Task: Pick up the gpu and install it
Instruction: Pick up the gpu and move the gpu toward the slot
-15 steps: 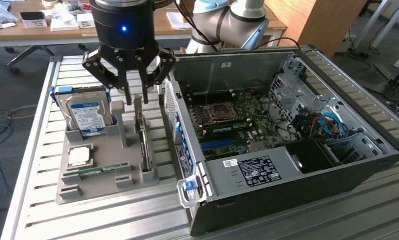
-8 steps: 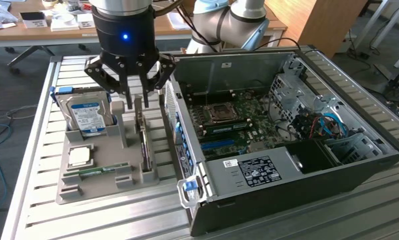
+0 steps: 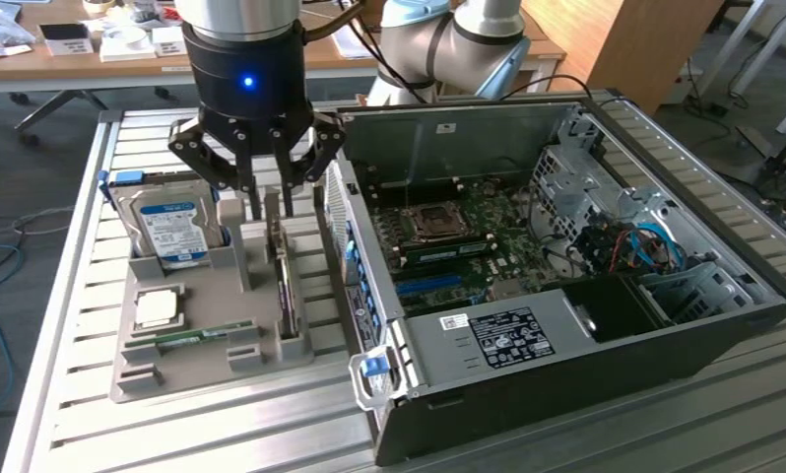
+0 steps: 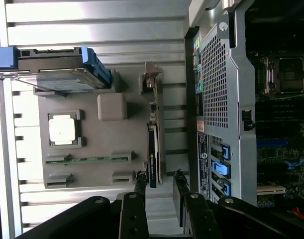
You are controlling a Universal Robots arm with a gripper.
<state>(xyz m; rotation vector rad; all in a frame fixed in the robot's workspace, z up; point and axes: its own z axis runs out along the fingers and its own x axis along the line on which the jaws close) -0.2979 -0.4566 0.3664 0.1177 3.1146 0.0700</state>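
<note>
Presently my claw [image 3: 270, 209] hangs with its fingers apart, straddling one end of the gpu [image 3: 284, 286], which stands on edge in the grey tray [image 3: 209, 370]. The hard drive [image 3: 169, 227] flanks one side and the open computer case [image 3: 564, 296] crowds the other.

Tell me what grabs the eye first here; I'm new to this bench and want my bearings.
The open computer case dominates the exterior view's right, motherboard exposed. Beside it, the gripper hangs open over the gpu, standing on edge in a gray tray beside a blue-labelled hard drive.
</note>
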